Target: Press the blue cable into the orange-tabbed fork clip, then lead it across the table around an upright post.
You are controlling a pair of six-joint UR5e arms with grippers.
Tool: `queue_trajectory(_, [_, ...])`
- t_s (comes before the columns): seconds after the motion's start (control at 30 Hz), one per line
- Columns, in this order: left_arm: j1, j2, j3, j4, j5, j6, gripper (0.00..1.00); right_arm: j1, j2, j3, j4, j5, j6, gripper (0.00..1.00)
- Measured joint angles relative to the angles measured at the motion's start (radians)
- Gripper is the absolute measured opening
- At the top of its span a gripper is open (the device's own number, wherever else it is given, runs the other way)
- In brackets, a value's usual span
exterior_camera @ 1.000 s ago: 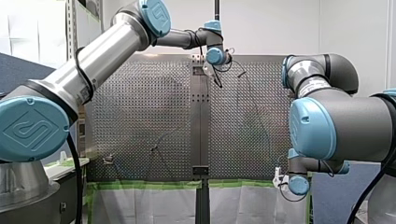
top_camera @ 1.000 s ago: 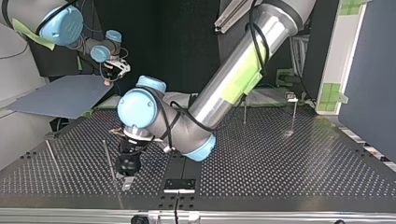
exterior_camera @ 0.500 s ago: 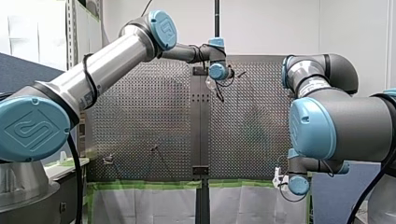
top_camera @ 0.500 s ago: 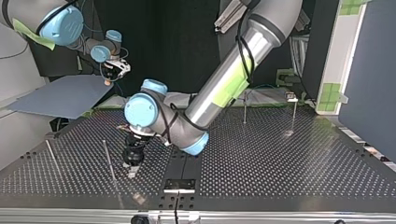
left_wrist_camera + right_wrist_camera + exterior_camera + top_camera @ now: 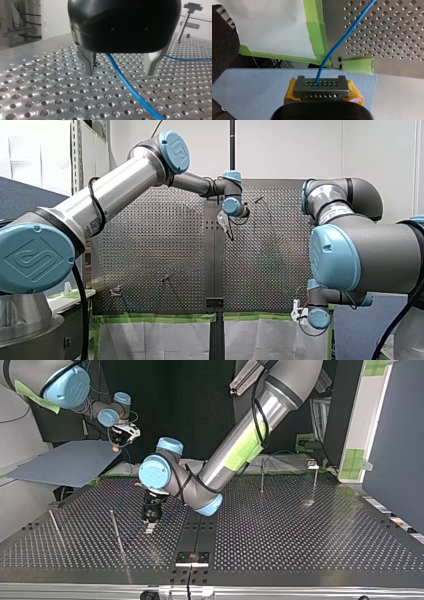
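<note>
Near, top view: you see the left tool (image 5: 149,529) farther from the tabletop's (image 5: 300,535) front edge than a second ago, now just beyond the upright post (image 5: 116,530) | it is spread, the blue cable (image 5: 130,87) passing unpinched between | far: right tool (image 5: 116,446) unmoved off the tabletop, pinching the blue cable.

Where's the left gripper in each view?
Front view: left gripper above centre, over the perforated table, just right of its middle strip.
Top view: left gripper left of centre, tips down, left of that strip.
Left wrist view: its own open fingers, blue cable between them.
Right wrist view: not in it.
Shared landmark: the perforated table.
</note>
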Motion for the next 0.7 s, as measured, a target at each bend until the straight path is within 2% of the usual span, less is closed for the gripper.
queue_trajectory(0.27, [0.003, 0.002, 0.008, -0.039, 0.032, 0.016, 0.98, 0.001, 0.000, 0.000, 0.003, 0.000, 0.000, 0.00])
queue_trajectory(0.47, [0.008, 0.004, 0.026, -0.092, 0.035, 0.021, 0.98, 0.001, 0.000, 0.000, 0.004, 0.001, 0.001, 0.00])
queue_trajectory(0.7, [0.011, 0.016, 0.030, -0.109, 0.034, 0.022, 0.98, 0.001, 0.000, 0.000, 0.000, 0.001, 0.004, 0.00])
